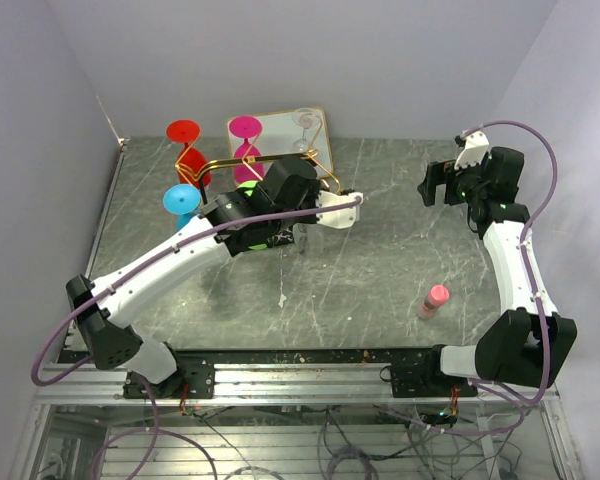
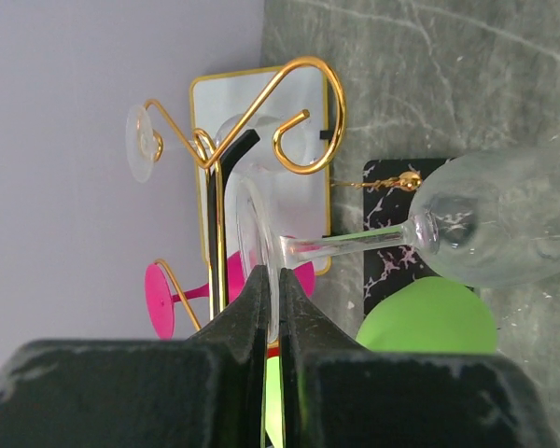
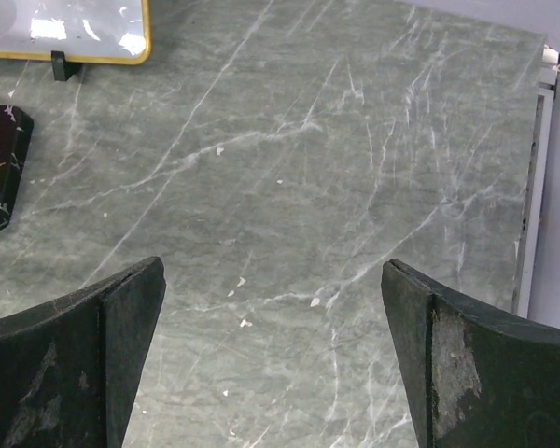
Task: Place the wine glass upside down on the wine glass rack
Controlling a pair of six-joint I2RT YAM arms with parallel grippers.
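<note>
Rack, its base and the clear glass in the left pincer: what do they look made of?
The rack: thin metal wire, shiny gold finish, glinting along its curls. Its base: black slab with white veins, marble-like; stone or an imitation, unclear. The wine glass: clear, probably glass, possibly plastic; the tabletop shows through its bowl.

From above, the left arm (image 1: 180, 250) sits right over the wine glass rack (image 1: 225, 160), so part of it is covered. On the left wrist view the wine glass (image 2: 485, 229) runs off the right edge, its foot partly buried between the fingers (image 2: 252, 317). The right wrist view clips the rack's black base (image 3: 0, 168) at the left edge and the tray (image 3: 145, 42) at the top.
</note>
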